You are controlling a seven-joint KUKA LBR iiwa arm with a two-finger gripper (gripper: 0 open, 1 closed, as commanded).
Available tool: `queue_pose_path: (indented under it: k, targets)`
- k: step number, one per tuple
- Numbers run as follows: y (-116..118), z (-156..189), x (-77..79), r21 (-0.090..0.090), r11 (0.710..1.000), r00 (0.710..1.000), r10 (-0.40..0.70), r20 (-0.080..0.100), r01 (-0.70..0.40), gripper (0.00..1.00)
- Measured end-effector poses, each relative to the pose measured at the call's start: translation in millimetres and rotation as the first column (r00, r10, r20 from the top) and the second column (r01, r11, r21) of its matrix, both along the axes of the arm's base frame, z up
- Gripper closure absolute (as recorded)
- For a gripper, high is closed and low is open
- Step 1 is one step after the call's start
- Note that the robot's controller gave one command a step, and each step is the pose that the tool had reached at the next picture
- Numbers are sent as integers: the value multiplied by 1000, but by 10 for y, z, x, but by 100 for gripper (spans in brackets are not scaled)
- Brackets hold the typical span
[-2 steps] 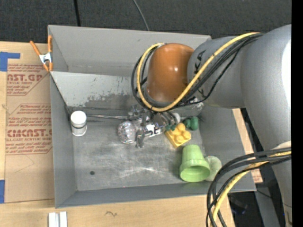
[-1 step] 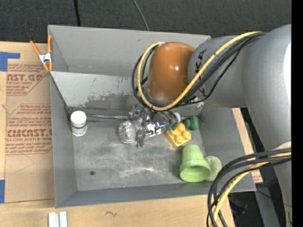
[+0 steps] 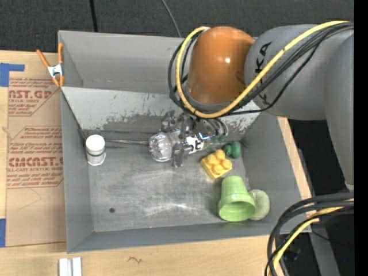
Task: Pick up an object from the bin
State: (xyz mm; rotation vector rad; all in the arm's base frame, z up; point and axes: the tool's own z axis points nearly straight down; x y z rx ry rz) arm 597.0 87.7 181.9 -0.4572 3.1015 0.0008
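The grey arm (image 3: 322, 68) reaches in from the right, and its orange cover (image 3: 221, 62) hangs over the back of the bin (image 3: 115, 56). The gripper (image 3: 183, 142) is low, just beside a clear, shiny round thing (image 3: 161, 147) in the middle. I cannot tell how far open the gripper is or whether it has hold of anything. I cannot tell which way the clear thing points. There is open floor at the front and left, with a small white jar (image 3: 95, 149) near the left wall. A yellow block (image 3: 216, 164) and a green cup (image 3: 234, 199) lie close on the right.
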Motion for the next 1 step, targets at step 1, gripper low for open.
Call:
queue_pose_path:
  k: [1]
  targets:
    - [-3, -15, -17, 0, 1000, 1000, 0, -4, 0, 100]
